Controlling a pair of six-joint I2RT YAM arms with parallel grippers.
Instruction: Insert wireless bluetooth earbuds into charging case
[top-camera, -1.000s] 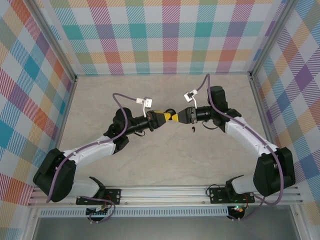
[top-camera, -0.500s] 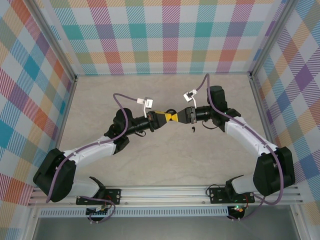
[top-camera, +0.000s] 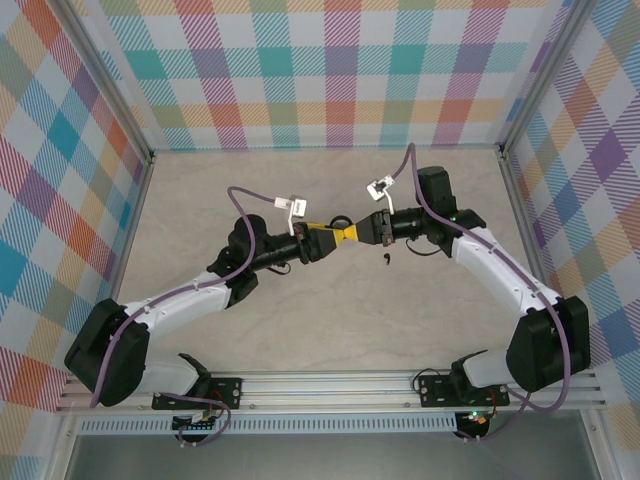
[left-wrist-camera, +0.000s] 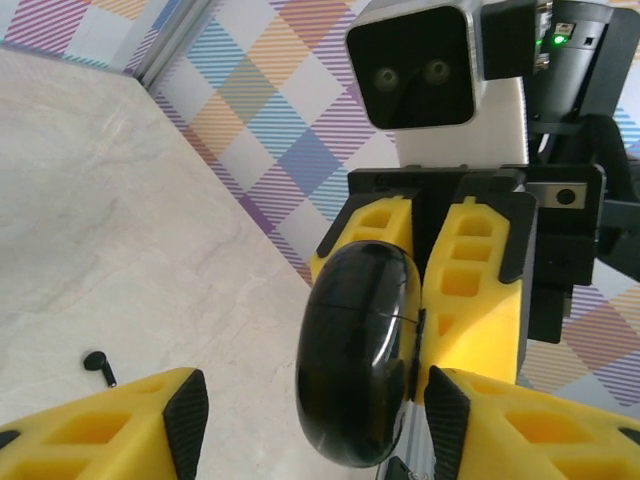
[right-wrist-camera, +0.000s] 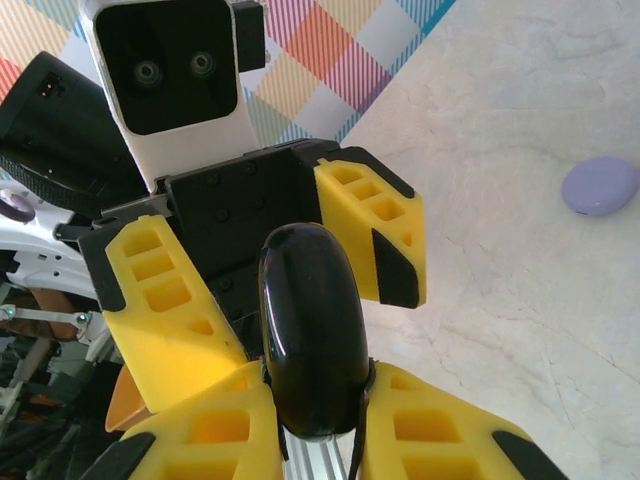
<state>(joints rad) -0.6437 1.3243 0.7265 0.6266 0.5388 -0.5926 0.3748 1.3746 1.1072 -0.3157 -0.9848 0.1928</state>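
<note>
The charging case (right-wrist-camera: 310, 320) is a glossy black oval, closed along a thin seam, held on edge above the middle of the table. My right gripper (right-wrist-camera: 315, 385) is shut on its lower end. In the left wrist view the charging case (left-wrist-camera: 360, 365) stands between the fingers of my left gripper (left-wrist-camera: 315, 410), which is open, with a clear gap at the left pad. Seen from above, the left gripper (top-camera: 333, 232) and the right gripper (top-camera: 356, 232) meet tip to tip. One black earbud (left-wrist-camera: 98, 367) lies on the table, just below the right gripper as the earbud (top-camera: 386, 262) appears from overhead.
A pale lilac rounded piece (right-wrist-camera: 598, 185) lies on the beige table (top-camera: 200, 190) in the right wrist view. Checked walls close off the back and both sides. A metal rail (top-camera: 330, 390) runs along the near edge by the arm bases.
My left gripper has opened and let go of the black case, while my right gripper has shut on it. The right arm has shifted slightly; the black earbud has stayed where it was.
</note>
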